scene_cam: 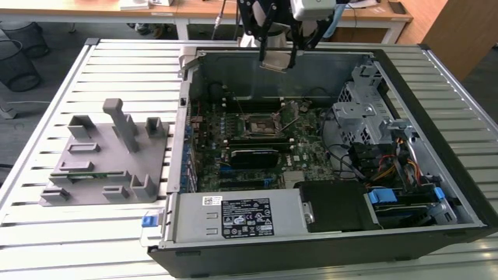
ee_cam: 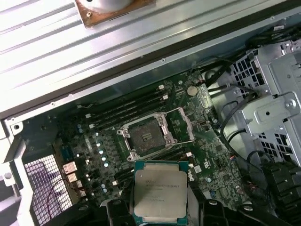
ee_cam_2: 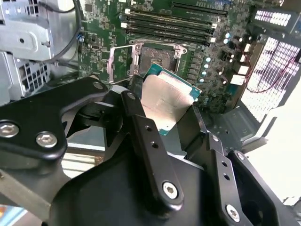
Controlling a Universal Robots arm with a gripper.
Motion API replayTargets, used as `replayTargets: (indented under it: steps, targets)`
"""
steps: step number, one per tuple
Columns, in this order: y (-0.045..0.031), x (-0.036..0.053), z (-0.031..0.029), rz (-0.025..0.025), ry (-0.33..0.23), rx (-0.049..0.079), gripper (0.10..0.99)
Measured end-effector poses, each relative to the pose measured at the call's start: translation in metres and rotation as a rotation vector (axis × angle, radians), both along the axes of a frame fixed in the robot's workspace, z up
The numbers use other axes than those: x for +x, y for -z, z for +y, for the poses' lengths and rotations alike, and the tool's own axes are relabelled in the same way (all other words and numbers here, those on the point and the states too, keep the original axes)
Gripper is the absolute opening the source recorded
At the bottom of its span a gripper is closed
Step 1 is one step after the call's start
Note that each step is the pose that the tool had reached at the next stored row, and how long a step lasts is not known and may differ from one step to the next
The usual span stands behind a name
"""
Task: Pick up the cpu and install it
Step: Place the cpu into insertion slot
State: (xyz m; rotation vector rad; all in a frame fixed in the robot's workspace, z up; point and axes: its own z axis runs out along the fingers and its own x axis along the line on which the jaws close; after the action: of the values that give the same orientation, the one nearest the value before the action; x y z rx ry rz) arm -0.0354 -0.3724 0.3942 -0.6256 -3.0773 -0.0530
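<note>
Above the open case (scene_cam: 327,73), the hand (scene_cam: 279,60) grips the cpu (ee_cam_2: 164,101).

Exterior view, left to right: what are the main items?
black mesh bin → grey fixture → cpu, held above the open case → drive cage

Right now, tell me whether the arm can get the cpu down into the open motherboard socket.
Probably yes. The end effector grips the cpu above the motherboard. The socket lies uncovered, and no cable or part seems to cross the space between them.
</note>
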Motion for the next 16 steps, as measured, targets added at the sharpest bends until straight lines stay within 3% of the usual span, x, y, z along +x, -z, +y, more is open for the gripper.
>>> replayTargets:
  steps: [16]
  targets:
    - [0.0045,0.0,0.0,0.0001,0.29,0.0,0.541]
